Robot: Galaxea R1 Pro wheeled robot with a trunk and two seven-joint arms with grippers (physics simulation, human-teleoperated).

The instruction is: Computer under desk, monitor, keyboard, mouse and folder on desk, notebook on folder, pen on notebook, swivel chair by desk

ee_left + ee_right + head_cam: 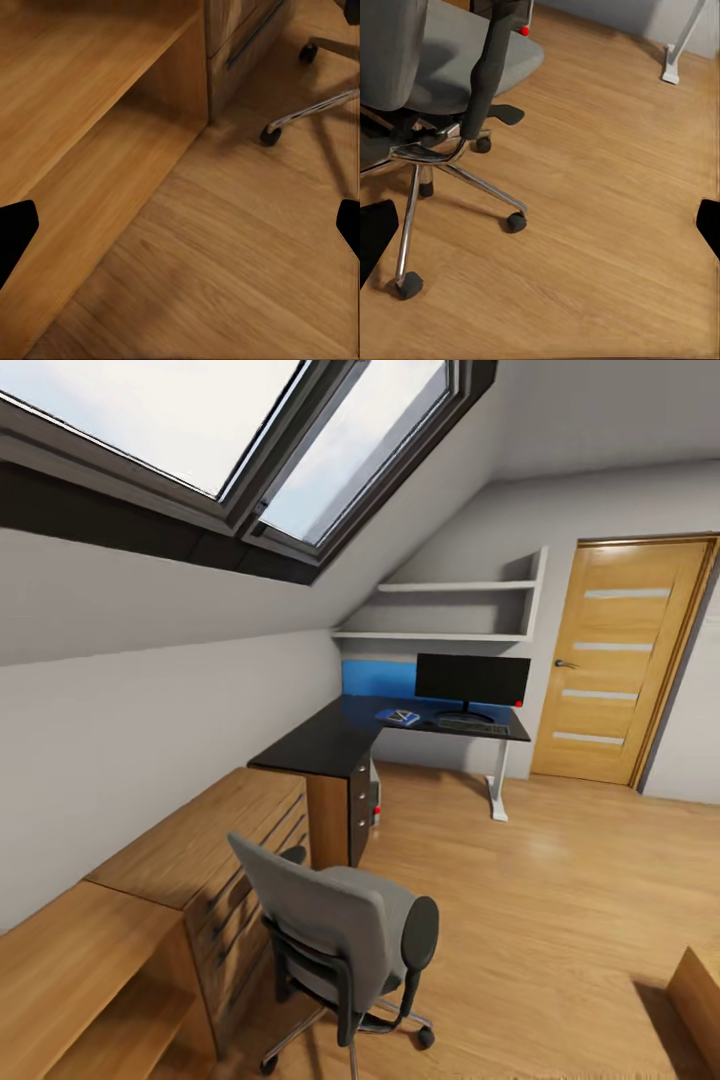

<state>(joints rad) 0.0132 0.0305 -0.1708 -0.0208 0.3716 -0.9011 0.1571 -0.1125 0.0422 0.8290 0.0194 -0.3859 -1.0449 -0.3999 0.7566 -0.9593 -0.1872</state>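
The black L-shaped desk [330,740] stands in the far corner. On it are the monitor [472,680], the dark keyboard [472,727] in front of it and a flat blue item [400,717] to their left, too small to tell apart. A grey box with a red dot, likely the computer [374,800], sits under the desk. The grey swivel chair [340,940] stands close in front of me, its seat [457,67] bare. My left gripper [180,229] hangs open over the floor by a wooden shelf unit. My right gripper [540,229] is open beside the chair's base.
A low wooden drawer unit [200,850] and an open shelf unit [90,112] run along the left wall under the sloped ceiling. A wooden door [625,660] is at the back right. A wooden piece [700,990] juts in at the lower right. The desk's white leg [497,790] stands on the floor.
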